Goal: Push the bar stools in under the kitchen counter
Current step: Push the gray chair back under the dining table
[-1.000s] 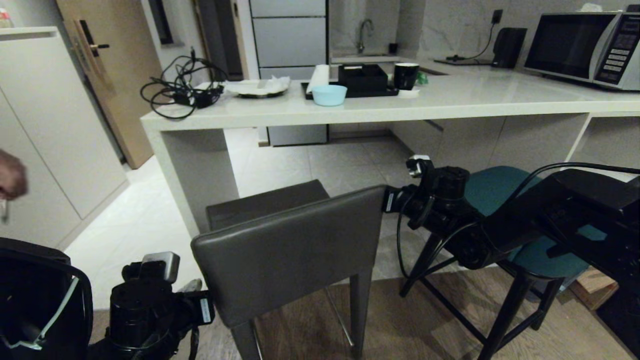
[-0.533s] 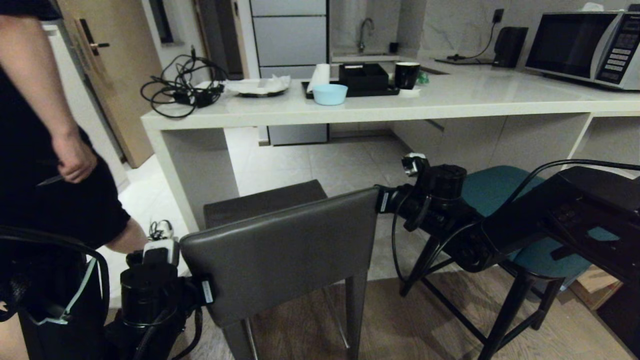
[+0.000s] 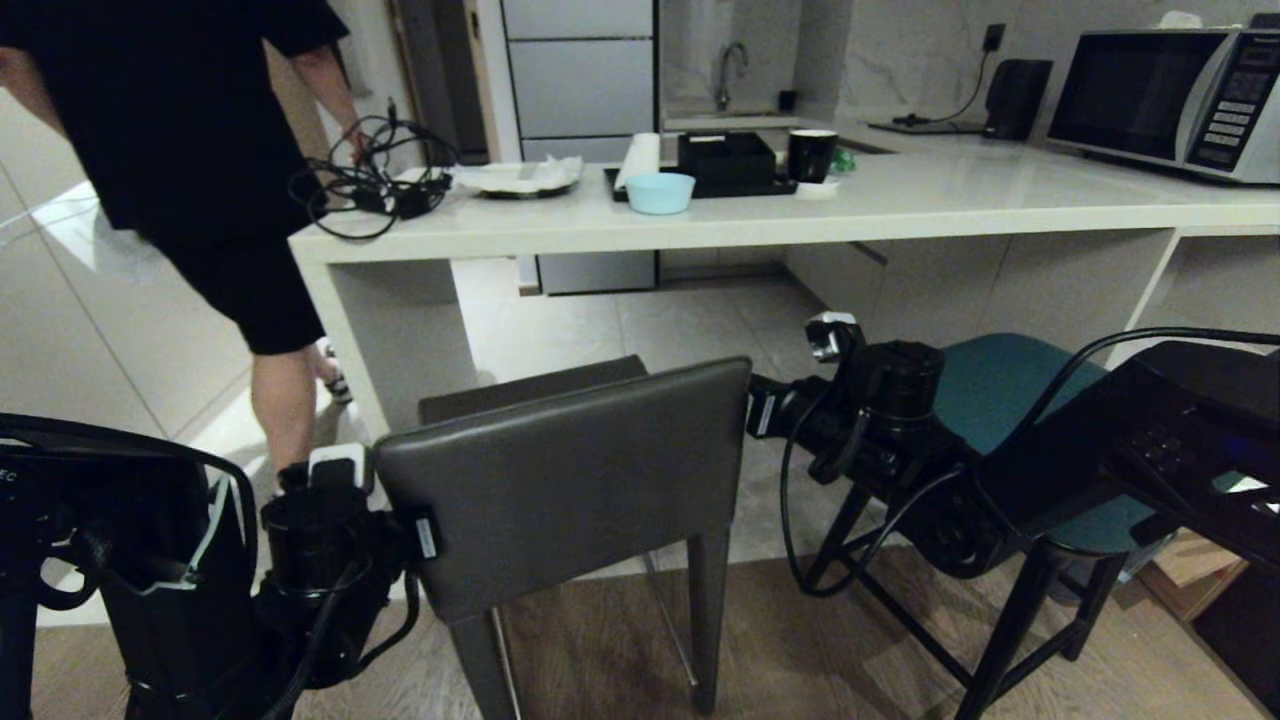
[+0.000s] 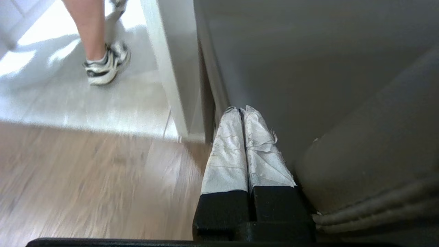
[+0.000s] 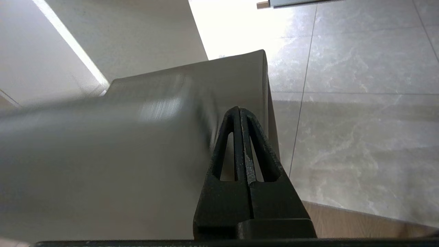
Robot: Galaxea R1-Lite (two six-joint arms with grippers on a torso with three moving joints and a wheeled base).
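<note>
The dark grey bar stool [image 3: 560, 490] stands in front of the kitchen counter [image 3: 900, 205], its seat partly under the slab's edge. My left gripper [image 3: 420, 540] is shut and its taped fingertips [image 4: 236, 137] press against the left end of the stool's back [image 4: 308, 79]. My right gripper [image 3: 757, 410] is shut too, its black tips [image 5: 239, 109] lying against the right end of that back [image 5: 137, 154]. To the right, behind my right arm, stands the teal bar stool [image 3: 1000, 385] on thin black legs, its seat near the counter's edge.
A person [image 3: 200, 150] in black stands at the counter's left end, a hand at a cable bundle [image 3: 370, 185]. A blue bowl [image 3: 660, 190], black tray [image 3: 725, 160], mug [image 3: 812, 152] and microwave [image 3: 1170, 95] are on the counter. A cardboard box [image 3: 1195, 570] is on the floor.
The grey stool has shifted slightly toward the counter with both shut grippers against its back. My left gripper has moved level. The person has walked from the near left to the counter's end.
</note>
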